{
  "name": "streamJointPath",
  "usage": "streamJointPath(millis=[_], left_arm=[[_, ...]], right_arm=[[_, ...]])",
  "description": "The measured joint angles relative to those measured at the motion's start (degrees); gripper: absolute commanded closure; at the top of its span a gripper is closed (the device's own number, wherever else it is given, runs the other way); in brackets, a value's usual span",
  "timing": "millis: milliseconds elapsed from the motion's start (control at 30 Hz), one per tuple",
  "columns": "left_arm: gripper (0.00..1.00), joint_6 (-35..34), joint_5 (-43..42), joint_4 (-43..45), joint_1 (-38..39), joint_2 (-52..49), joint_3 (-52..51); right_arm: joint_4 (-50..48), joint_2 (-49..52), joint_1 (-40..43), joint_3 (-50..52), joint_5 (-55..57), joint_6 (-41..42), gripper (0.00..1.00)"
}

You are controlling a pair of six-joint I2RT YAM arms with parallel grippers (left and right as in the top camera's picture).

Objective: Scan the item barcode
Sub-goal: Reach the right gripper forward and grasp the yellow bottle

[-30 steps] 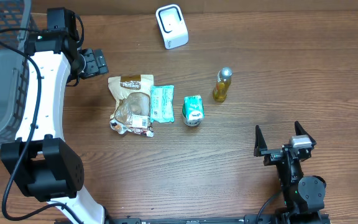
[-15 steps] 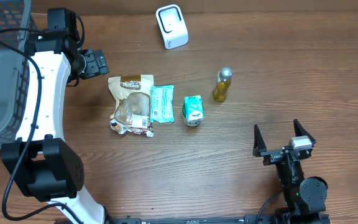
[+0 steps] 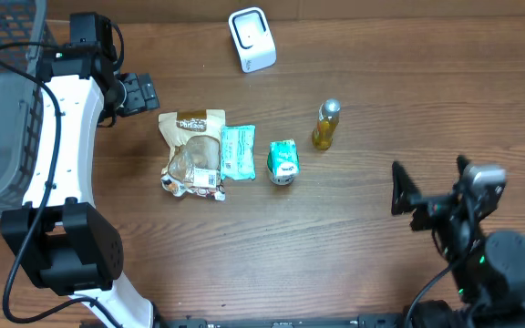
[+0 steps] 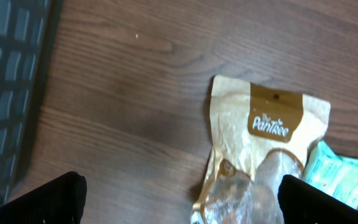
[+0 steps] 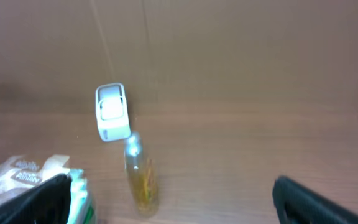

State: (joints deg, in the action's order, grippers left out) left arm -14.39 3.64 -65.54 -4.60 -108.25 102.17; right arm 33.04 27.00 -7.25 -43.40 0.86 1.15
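The left claw (image 3: 140, 93) gapes wide, left of the white scanner (image 3: 252, 38). The right claw (image 3: 434, 189), also wide, is well below and right of it. Below the scanner, on the counter (image 3: 244, 246), lie a snack bag (image 3: 192, 152), packet (image 3: 238, 150), carton (image 3: 283, 161) and bottle (image 3: 326, 124).

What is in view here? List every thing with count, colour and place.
scanner: 1, white, far side of table, centre
bottle: 1, yellow with silver cap, right of the packs
snack bag: 1, gold-brown, middle left
flat packet: 1, teal, beside snack bag's right edge
small pack: 1, green and white, right of flat packet
basket: 1, grey mesh, left edge
table: 1, brown wood
left fingers: 2, black, open, beyond snack bag
right fingers: 2, black, open, near right
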Motion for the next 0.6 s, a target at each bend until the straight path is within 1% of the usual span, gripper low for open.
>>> streamJointPath(millis=[33,67,100,133,200,267,333,400,500,600], left_arm=[[0.01,0.0,-0.04,-0.02,0.0,0.0,0.0],[0.0,0.0,-0.02,-0.07,0.0,0.0,0.0],[0.0,0.0,0.04,-0.04,0.0,0.0,0.0],[0.0,0.0,-0.04,-0.15,0.0,0.0,0.0],[0.01,0.0,-0.02,-0.09,0.0,0.0,0.0],[0.01,0.0,0.02,-0.04,0.0,0.0,0.0],[0.0,0.0,0.0,-0.04,0.0,0.0,0.0],[0.0,0.0,0.02,-0.07,0.0,0.0,0.0],[0.0,0.0,-0.02,-0.04,0.0,0.0,0.0],[0.0,0.0,0.0,-0.04,0.0,0.0,0.0]], right_arm=[[2.75,2.71,-0.02,-2.99,-0.2,0.02,0.0],[10.05,8.41,-0.02,-9.92,-0.24,0.15,0.0],[12.74,12.17,-0.02,-14.25,-0.31,0.17,0.0],[17.59,18.86,-0.02,-21.86,-0.46,0.35,0.0],[26.95,27.02,0.02,-30.34,-0.52,0.39,0.0],[33.57,34.97,0.04,-38.12,-0.55,0.37,0.0],[36.28,42.29,0.02,-44.09,-0.63,0.35,0.0],[35.85,48.96,0.02,-47.63,-1.97,0.37,0.0],[33.57,54.1,0.04,-48.41,-6.21,0.39,0.0],[31.32,58.73,0.02,-48.41,-10.27,1.62,0.05]])
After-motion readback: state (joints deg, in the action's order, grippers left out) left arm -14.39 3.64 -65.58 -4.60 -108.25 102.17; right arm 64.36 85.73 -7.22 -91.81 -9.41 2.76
